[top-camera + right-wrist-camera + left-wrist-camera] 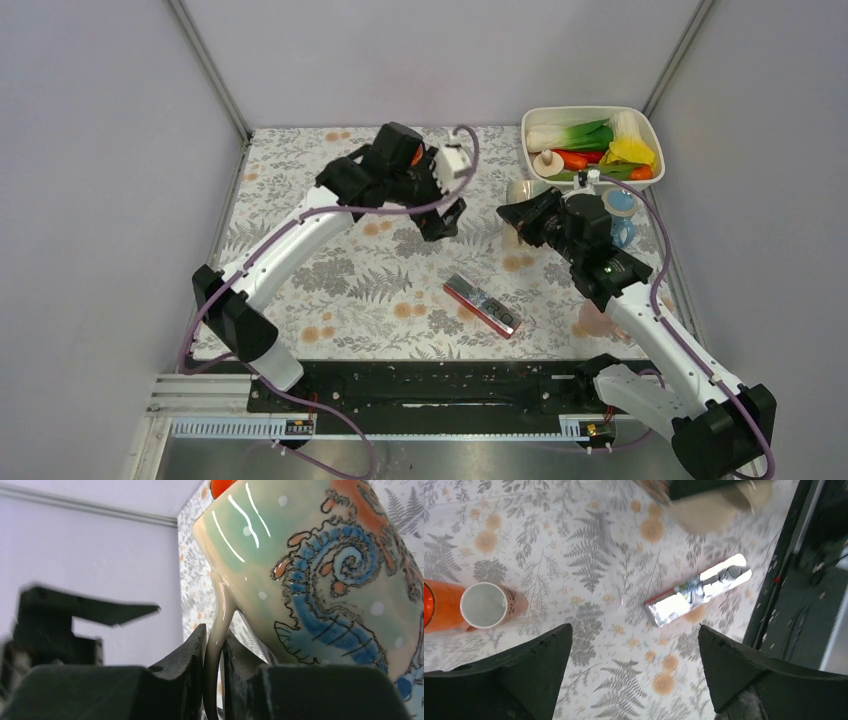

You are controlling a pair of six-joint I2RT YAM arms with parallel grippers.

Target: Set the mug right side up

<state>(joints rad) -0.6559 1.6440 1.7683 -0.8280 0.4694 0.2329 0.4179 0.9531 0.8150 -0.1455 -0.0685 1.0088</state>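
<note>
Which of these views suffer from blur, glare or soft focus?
Top external: evenly lit and sharp, with only soft shadows. Left wrist: the foil packet is blown out by glare, and the beige shape along the top edge is motion-smeared. Right wrist: the mug is crisp, with streak highlights on its glaze; the dark shape at left is blurred.

The left gripper [440, 220] is held above the middle of the fern-print table [300, 200], apart from everything on it. The right gripper [513, 214] is seen just beside a cream mug [521, 191], touching it or nearly so (how the jaws stand cannot be told from here). Behind the mug, in the far right corner, a white tub [590, 113] is filled with vegetables [585, 135]. A red and silver packet [484, 306] is laid flat between the arms, and a blue object [622, 215] is seen beside the right wrist
</note>
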